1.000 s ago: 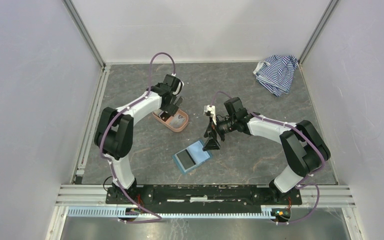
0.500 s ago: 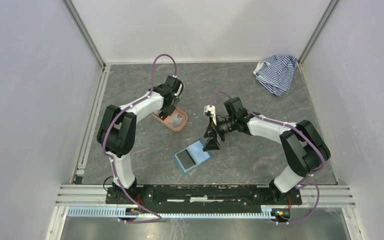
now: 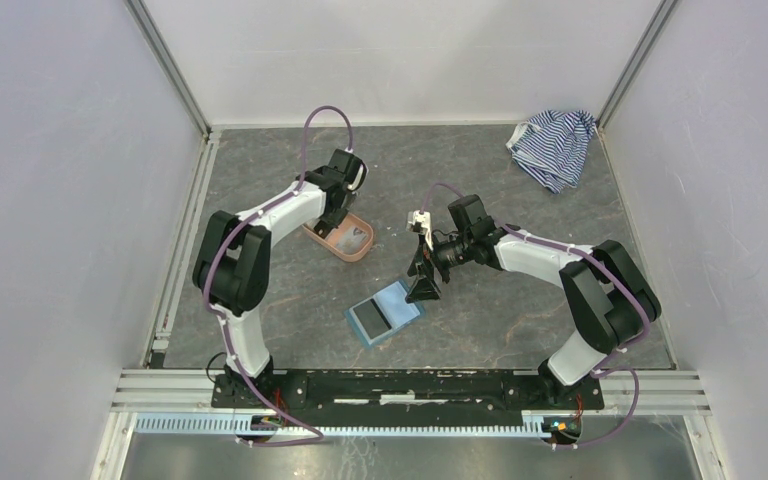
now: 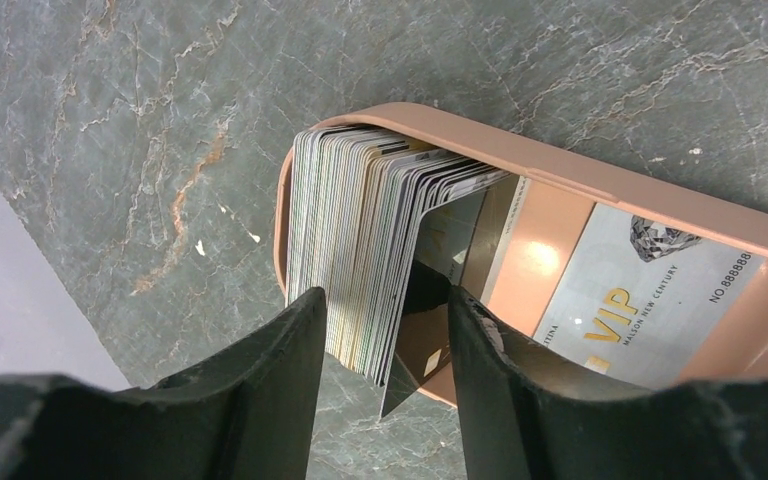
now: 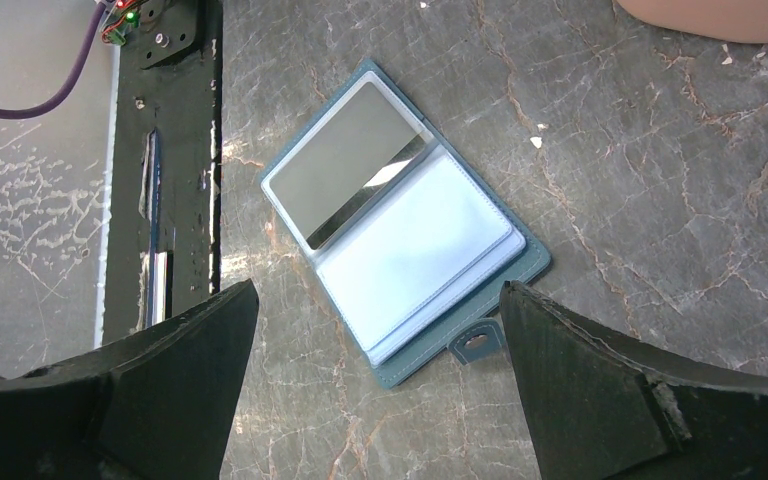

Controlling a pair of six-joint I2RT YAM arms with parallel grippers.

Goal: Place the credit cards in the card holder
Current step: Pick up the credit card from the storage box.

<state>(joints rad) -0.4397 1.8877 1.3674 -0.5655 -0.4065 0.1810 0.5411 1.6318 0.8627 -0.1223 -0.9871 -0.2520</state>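
Observation:
Several credit cards (image 4: 360, 250) stand on edge as a stack at one end of a salmon-pink tray (image 4: 600, 180), and a grey VIP card (image 4: 640, 300) lies flat in it. My left gripper (image 4: 382, 300) straddles the stack. One finger is over the stack's edge; a small gap remains between the other finger and a leaning dark card (image 4: 430, 370). From above, the left gripper (image 3: 335, 222) sits over the tray (image 3: 355, 245). The teal card holder (image 5: 410, 250) lies open on the table with a grey card (image 5: 345, 165) in one pocket. My right gripper (image 5: 378, 295) hovers wide open above the card holder (image 3: 385, 312).
A blue-and-white striped cloth (image 3: 553, 145) lies in the far right corner. A black mounting rail (image 3: 400, 385) runs along the near edge, close to the card holder. White walls enclose the grey stone-patterned table on three sides.
My left gripper has stayed over the tray end and its jaws have narrowed around the card stack. The right arm and the card holder have not moved.

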